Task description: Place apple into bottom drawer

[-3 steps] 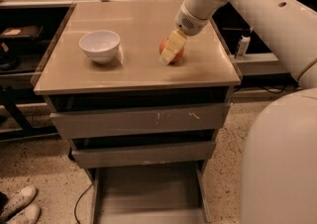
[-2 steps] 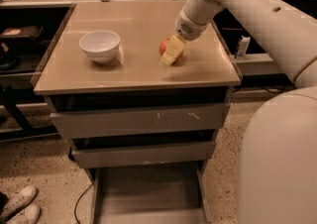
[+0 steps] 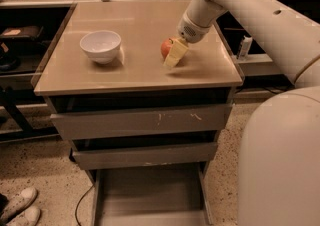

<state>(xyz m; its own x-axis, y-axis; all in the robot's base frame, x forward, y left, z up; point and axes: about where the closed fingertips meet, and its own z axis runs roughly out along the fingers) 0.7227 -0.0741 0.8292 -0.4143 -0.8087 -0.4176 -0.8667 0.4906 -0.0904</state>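
The red-orange apple [image 3: 166,47] sits on the tan cabinet top [image 3: 135,70], right of centre. My gripper [image 3: 173,55] comes down from the upper right on the white arm and rests against the apple's right side, covering part of it. It does not grip the apple yet. The bottom drawer [image 3: 150,192] is pulled out at the foot of the cabinet, showing a flat grey floor with nothing in it.
A white bowl [image 3: 101,46] stands on the cabinet top to the left of the apple. The top drawer front [image 3: 142,120] and the middle drawer front [image 3: 145,155] are pushed in. My white body [image 3: 280,165] fills the right side. Shoes [image 3: 17,211] lie on the floor at the lower left.
The gripper has shifted slightly at the apple, and more of the apple's left side shows now. The apple stays on the cabinet top.
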